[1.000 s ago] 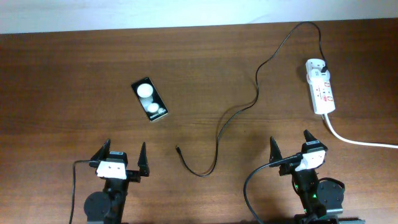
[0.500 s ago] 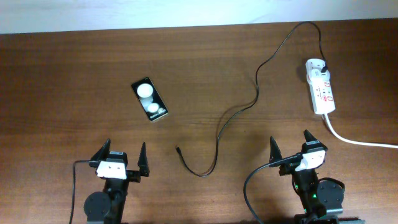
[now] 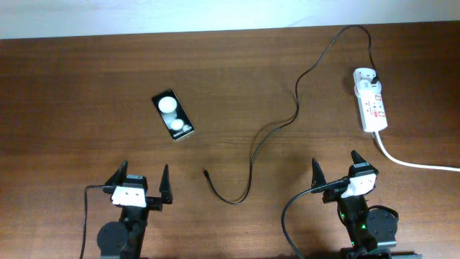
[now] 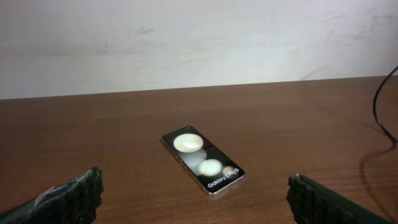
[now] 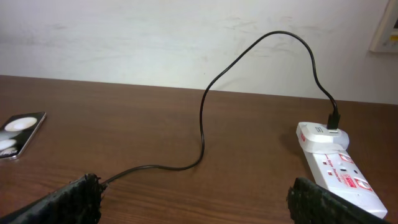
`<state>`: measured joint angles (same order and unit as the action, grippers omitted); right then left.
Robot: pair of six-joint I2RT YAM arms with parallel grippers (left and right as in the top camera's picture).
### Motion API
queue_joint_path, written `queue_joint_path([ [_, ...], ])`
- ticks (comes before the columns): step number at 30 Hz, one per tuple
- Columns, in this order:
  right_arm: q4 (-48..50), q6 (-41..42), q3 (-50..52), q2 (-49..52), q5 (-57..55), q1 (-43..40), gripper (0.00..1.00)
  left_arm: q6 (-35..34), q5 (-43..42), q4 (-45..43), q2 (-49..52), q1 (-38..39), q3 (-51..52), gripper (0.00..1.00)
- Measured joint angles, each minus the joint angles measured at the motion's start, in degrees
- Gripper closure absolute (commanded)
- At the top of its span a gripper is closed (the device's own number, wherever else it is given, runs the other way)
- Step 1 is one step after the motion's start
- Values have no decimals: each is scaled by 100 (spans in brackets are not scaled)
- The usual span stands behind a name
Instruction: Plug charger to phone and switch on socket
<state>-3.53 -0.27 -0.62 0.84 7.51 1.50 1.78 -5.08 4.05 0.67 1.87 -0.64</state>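
Observation:
The black phone [image 3: 172, 116] lies flat at the table's left centre, screen up with two white round spots; the left wrist view has the phone [image 4: 203, 160] straight ahead. The thin black charger [image 3: 296, 109] cable runs from its plug in the far end of the white socket [image 3: 371, 108] in a long curve to a tiny free connector [image 3: 205, 171] on the wood. My left gripper [image 3: 144, 184] stands open near the front edge, below the phone. My right gripper [image 3: 334, 167] stands open, empty, below the socket [image 5: 339, 176]. The charger [image 5: 202, 130] crosses the right wrist view.
A thick white cord [image 3: 417, 162] leaves the socket's near end toward the right edge. A pale wall [image 4: 199, 43] rises behind the table's far edge. Bare brown wood lies between the left gripper and the phone.

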Motion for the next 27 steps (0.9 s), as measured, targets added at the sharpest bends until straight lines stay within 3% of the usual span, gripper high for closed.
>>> queue_joint_path([
  [27, 0, 0, 0, 0, 2, 0, 1, 0, 0, 0, 0, 0, 0, 1],
])
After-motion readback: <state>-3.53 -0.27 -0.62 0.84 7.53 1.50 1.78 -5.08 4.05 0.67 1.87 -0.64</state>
